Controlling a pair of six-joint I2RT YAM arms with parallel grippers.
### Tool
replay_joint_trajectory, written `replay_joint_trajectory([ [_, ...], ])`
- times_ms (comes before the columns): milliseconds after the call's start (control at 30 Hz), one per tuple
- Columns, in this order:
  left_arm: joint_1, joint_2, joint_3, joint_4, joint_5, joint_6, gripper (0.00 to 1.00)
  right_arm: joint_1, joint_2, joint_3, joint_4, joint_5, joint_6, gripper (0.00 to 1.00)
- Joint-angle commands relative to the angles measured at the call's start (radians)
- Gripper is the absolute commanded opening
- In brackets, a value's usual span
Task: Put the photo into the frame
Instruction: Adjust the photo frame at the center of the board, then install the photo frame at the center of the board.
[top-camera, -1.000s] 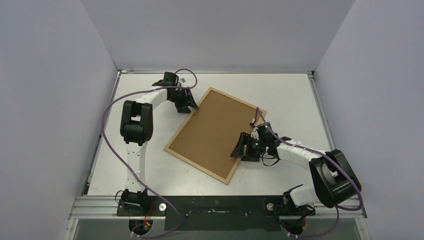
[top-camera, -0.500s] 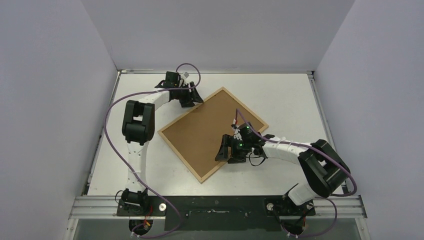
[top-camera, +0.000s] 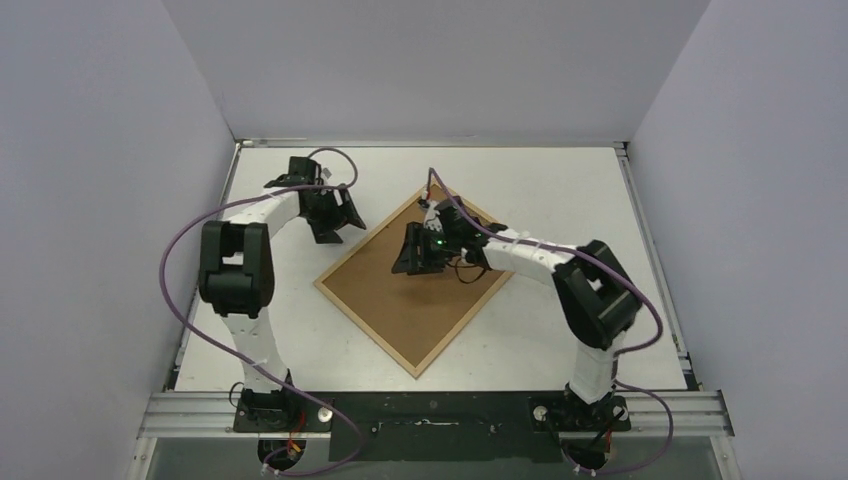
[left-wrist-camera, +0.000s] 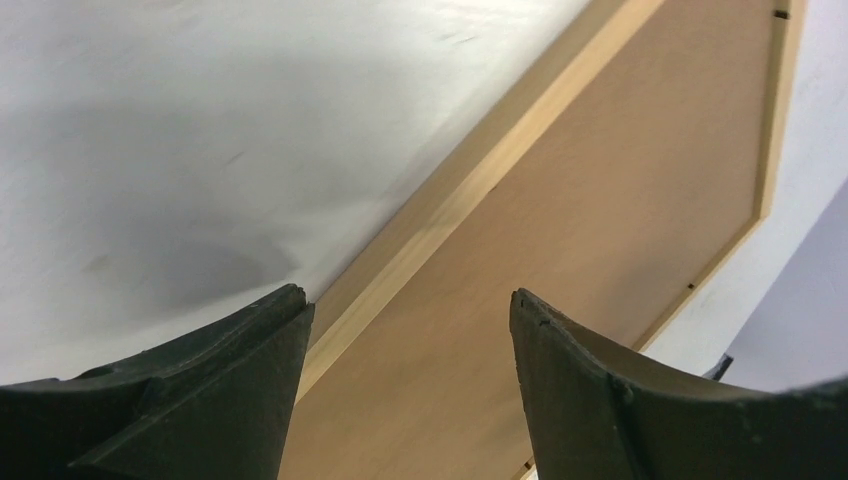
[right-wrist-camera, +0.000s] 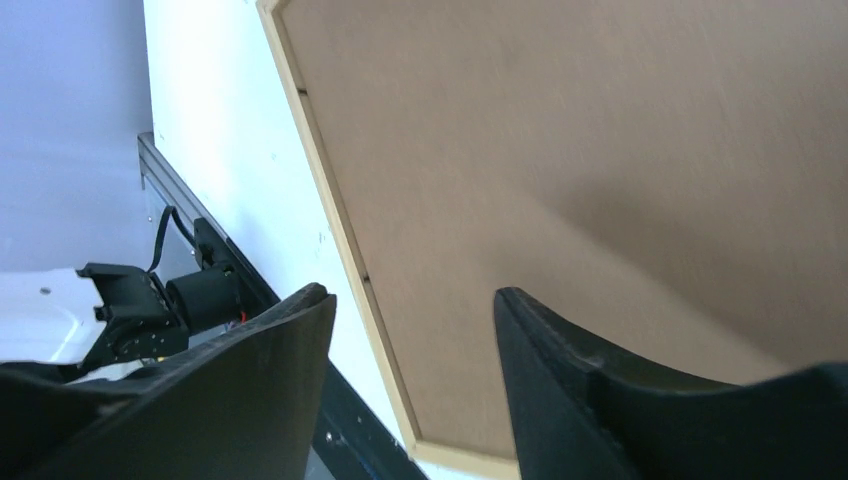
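Observation:
The frame lies back side up in the middle of the table, turned like a diamond, its brown board ringed by thin light wood. The photo is out of view. My left gripper stands open just off the frame's upper-left edge. In the left wrist view that gripper is empty, with the frame and its wooden rim beyond the fingers. My right gripper hangs open over the upper part of the board. Seen from the right wrist, that gripper holds nothing, and the frame fills the area beyond it.
The white table is walled by grey panels on three sides. A black and metal rail with both arm bases runs along the near edge. Purple cables loop from each arm.
The frame has turned clockwise into a diamond. My right gripper moved from the frame's lower right up to its upper middle. My left gripper drew back to the left and opened wider.

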Motion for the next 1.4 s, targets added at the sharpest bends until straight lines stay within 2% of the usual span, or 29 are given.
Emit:
replay_joint_trajectory([
  [0, 0.065, -0.187, -0.142, -0.047, -0.135, -0.028, 0.71, 0.08, 0.171, 0.205, 0.069, -0.054, 0.005, 0.43],
  [100, 0.098, -0.276, -0.267, -0.053, -0.142, -0.044, 0.68, 0.122, 0.267, 0.286, 0.138, -0.102, 0.048, 0.31],
  [233, 0.109, -0.374, -0.39, -0.084, -0.15, -0.056, 0.59, 0.166, 0.362, 0.346, 0.245, -0.155, 0.125, 0.21],
  [367, 0.109, -0.44, -0.474, -0.118, -0.17, -0.068, 0.47, 0.191, 0.437, 0.376, 0.424, -0.218, 0.243, 0.13],
  [500, 0.109, -0.473, -0.524, -0.115, -0.198, -0.085, 0.38, 0.197, 0.496, 0.386, 0.534, -0.234, 0.325, 0.09],
  [600, 0.109, -0.472, -0.533, -0.115, -0.23, -0.094, 0.35, 0.2, 0.533, 0.392, 0.591, -0.233, 0.373, 0.08],
  [833, 0.108, -0.436, -0.547, -0.089, -0.268, -0.113, 0.25, 0.212, 0.587, 0.425, 0.585, -0.198, 0.376, 0.05],
  [933, 0.108, -0.408, -0.551, -0.074, -0.264, -0.116, 0.24, 0.215, 0.595, 0.432, 0.572, -0.177, 0.365, 0.04],
  [1200, 0.108, -0.353, -0.547, -0.085, -0.264, -0.117, 0.19, 0.222, 0.594, 0.46, 0.385, -0.104, 0.244, 0.04],
  [1367, 0.109, -0.35, -0.539, -0.09, -0.264, -0.11, 0.18, 0.225, 0.607, 0.464, 0.352, -0.114, 0.227, 0.03],
])
